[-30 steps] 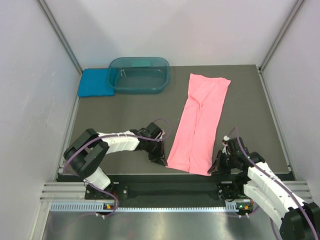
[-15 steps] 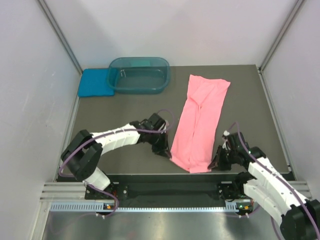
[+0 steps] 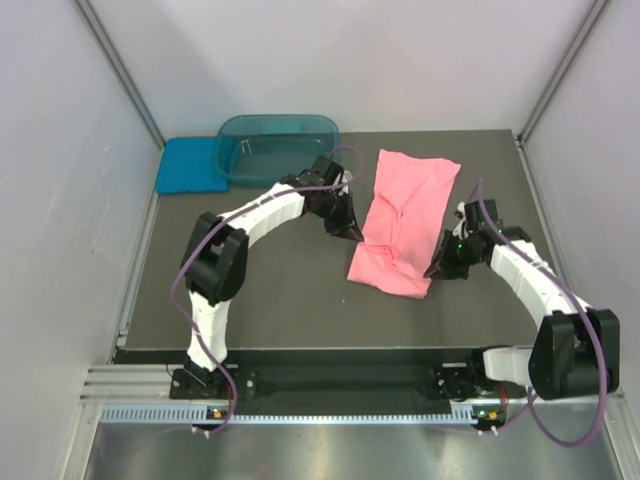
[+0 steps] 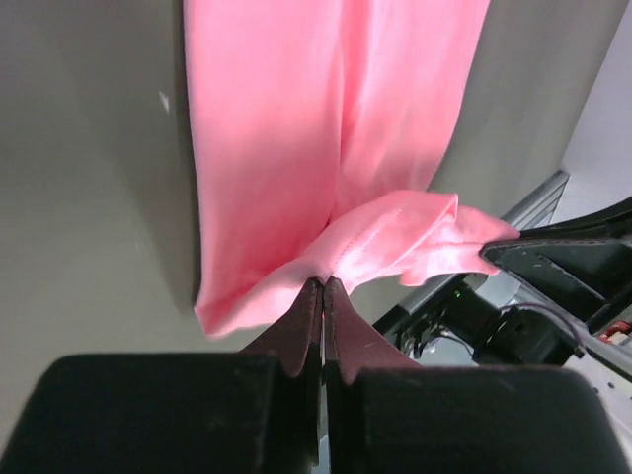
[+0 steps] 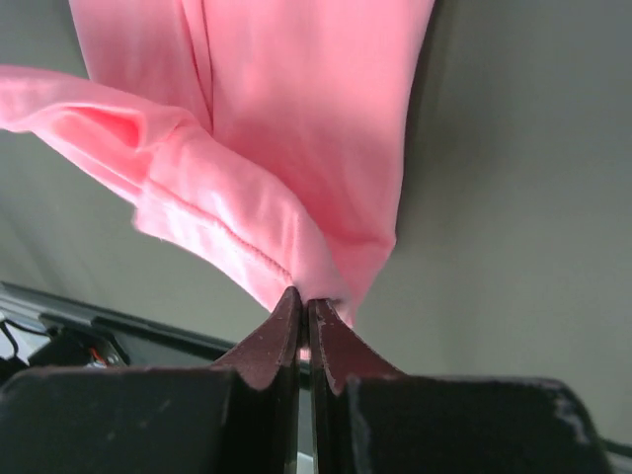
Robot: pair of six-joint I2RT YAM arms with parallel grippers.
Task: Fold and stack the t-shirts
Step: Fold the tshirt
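Top external: high over the near edge, facing down on the dark grey counter [image 3: 270, 300]; wrist views: close along dark fingers [image 4: 306, 331]; all share the salmon-pink cloth t-shirt [image 3: 405, 215].

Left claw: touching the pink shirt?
Touching. The left wrist view shows the left claw shut on a hem fold of the pink shirt, cloth pinched between its tips.

Right hand [image 5: 304, 314] pinched on the salmon-pink t-shirt's [image 5: 306, 118] hem.
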